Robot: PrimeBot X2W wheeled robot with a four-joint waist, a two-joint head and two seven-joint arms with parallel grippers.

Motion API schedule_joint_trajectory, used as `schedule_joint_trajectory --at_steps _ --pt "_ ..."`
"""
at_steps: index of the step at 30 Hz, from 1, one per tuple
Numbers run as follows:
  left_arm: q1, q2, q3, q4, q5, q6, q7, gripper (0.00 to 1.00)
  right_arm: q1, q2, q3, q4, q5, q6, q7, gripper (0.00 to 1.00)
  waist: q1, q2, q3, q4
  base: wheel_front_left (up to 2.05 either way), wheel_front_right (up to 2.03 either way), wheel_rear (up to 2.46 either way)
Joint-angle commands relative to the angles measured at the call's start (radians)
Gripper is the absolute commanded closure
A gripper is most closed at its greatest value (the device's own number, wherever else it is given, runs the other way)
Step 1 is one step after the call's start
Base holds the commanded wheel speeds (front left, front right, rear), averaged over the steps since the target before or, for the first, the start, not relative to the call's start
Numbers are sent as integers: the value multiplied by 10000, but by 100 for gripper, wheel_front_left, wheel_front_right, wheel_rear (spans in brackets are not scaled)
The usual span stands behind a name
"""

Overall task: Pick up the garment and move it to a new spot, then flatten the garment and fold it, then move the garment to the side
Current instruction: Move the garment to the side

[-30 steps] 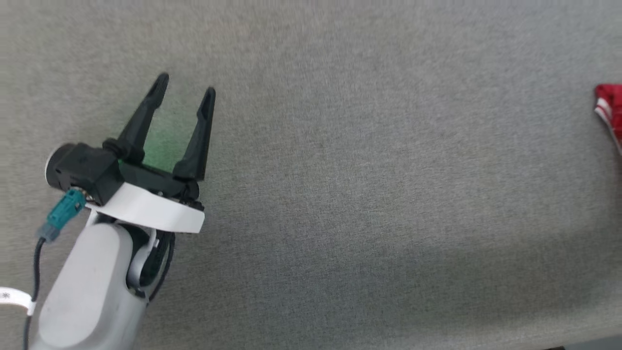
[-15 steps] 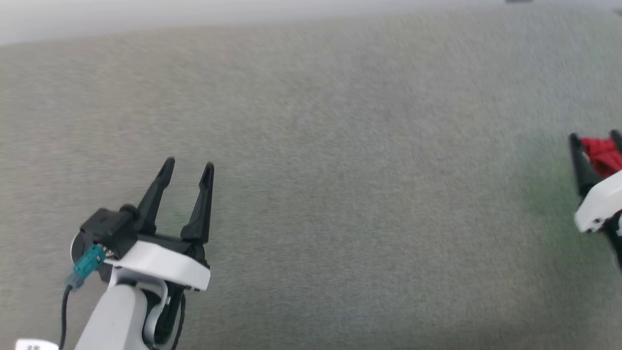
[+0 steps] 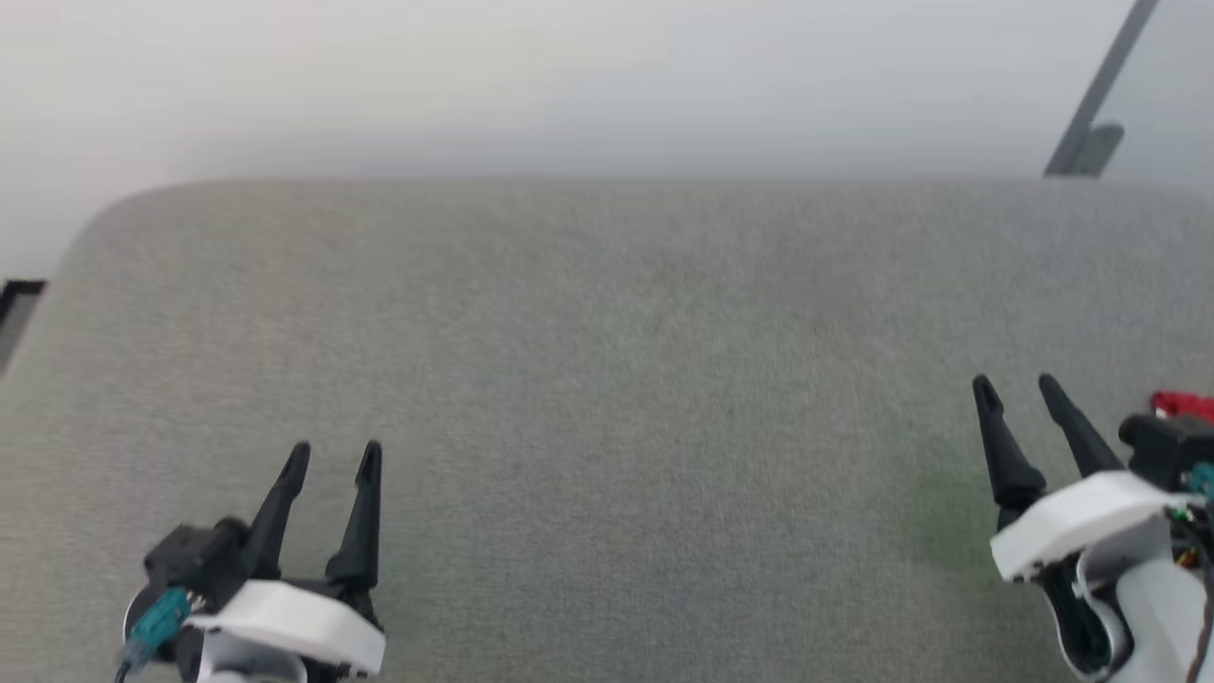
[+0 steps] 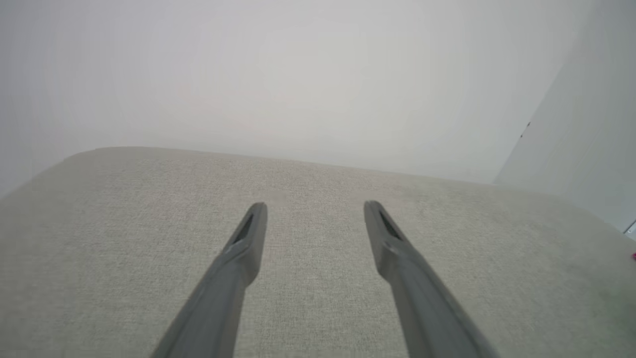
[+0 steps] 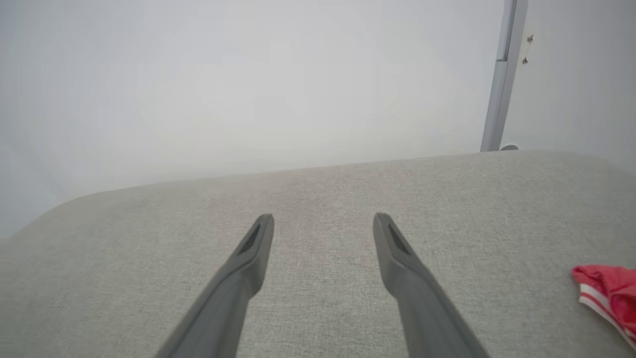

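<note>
Upward tilt of the head view since 1 second ago brings the right arm in over the grey cloth-covered tabletop.
Neither the left gripper nor the right gripper holds anything, jaws spread wide. The red fabric jersey with white-striped trim lies bunched on the tabletop near the right gripper's right side, mostly cut off; likely soft, light and limp, best pinched at a trimmed edge.

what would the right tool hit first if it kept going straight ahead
The way looks free: the right tool points across the grey surface toward the pale wall. The red jersey lies off to its right, out of line. Depth is unclear.
</note>
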Motion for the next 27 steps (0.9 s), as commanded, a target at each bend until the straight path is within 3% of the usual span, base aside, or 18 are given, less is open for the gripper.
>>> schedule_joint_trajectory --at_steps 1,14,27 --pt "278 -72 128 -22 135 10 -48 0 400 44 -89 -225 -48 -10 -168 0 0 -1 -456 229 0 0 0" --pt "1228 -290 867 -693 351 10 -48 0 1757 514 -1171 -1921 -889 -8 -289 0 0 -1 -775 194 0 0 0" --pt "2134 -577 940 -1642 614 8 -48 0 2748 826 -2172 -3450 -1374 -8 -7 0 0 -1 -676 300 0 0 0"
